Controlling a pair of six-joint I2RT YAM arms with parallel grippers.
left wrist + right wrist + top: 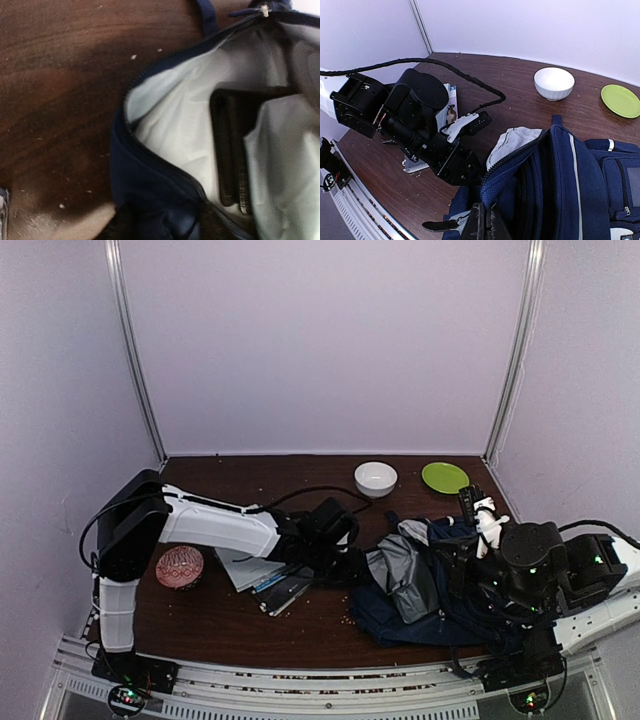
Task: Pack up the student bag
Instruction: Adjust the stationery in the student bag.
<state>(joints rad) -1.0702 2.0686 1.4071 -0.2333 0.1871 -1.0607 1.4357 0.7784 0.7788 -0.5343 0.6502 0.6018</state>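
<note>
Student bag (420, 590): right of centre on worktop (250, 480), mouth gaping leftward. Judged soft, floppy, light; sags unless held. Best hold: zip rim. Right pincer (485, 225) clamped on rim fabric. Left pincer (350, 562) looks apart at mouth edge.

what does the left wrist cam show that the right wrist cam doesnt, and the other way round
Only the left wrist view: the pale lining inside the large navy-blue fabric backpack, with a dark flat item tucked in. Only the right wrist view: the round white bowl, the flat green plate and the left arm. Both: that backpack and the brown wooden table.
</note>
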